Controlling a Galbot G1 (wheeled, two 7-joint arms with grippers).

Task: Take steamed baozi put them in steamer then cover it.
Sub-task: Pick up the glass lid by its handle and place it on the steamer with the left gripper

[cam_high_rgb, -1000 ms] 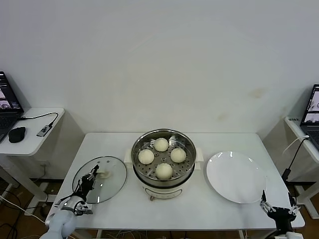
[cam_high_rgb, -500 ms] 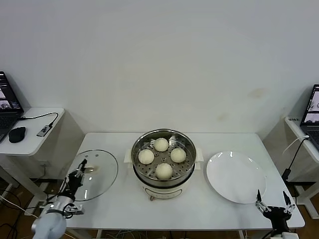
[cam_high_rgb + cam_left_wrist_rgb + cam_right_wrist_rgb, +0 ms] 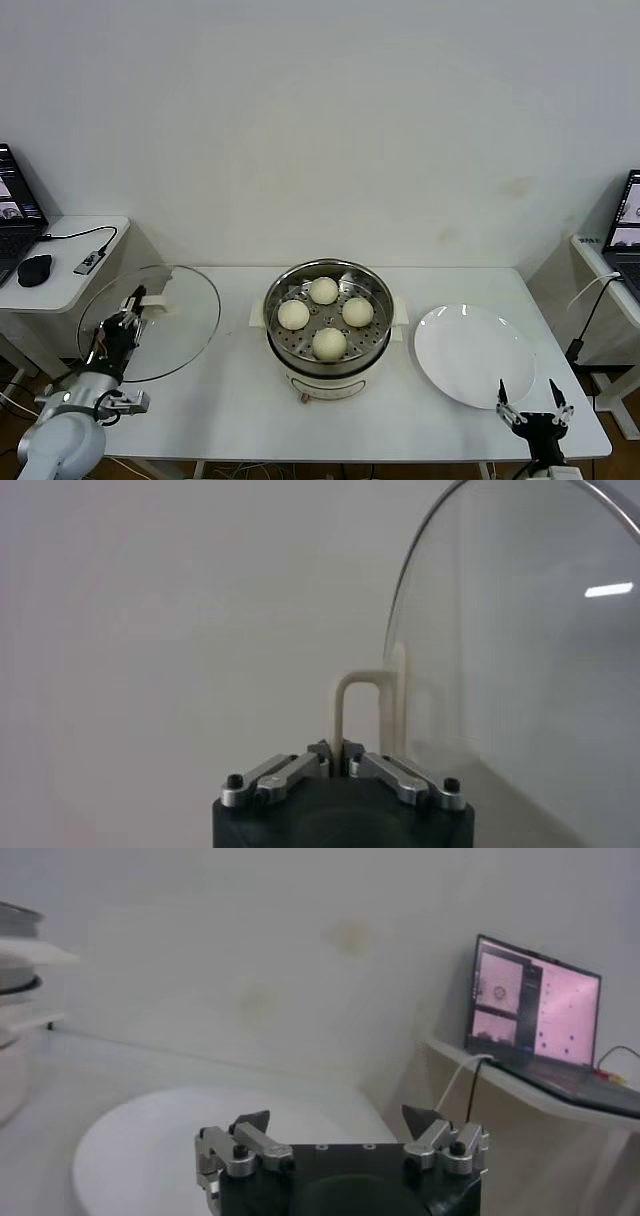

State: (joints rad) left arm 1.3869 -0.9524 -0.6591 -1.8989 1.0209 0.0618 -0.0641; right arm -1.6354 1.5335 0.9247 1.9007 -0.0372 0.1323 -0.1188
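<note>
Four cream-white baozi (image 3: pixel 328 343) sit on the perforated tray inside the shiny steel steamer (image 3: pixel 326 292) at the table's middle. My left gripper (image 3: pixel 128 312) is shut on the cream handle (image 3: pixel 358 712) of the clear glass cover (image 3: pixel 155 325) and holds it tilted in the air above the table's left edge, left of the steamer. The cover's metal rim (image 3: pixel 415 580) shows in the left wrist view. My right gripper (image 3: pixel 528 401) is open and empty at the table's front right, near the plate's front rim.
A flat white plate (image 3: pixel 472 354) lies right of the steamer; it also shows in the right wrist view (image 3: pixel 190 1123). Side tables with laptops (image 3: pixel 14 214) stand on both sides; a mouse (image 3: pixel 34 269) lies on the left one.
My left gripper has lifted the cover off the table and carried it up and to the left, tilting it. My right gripper has shifted a little left along the front edge.
</note>
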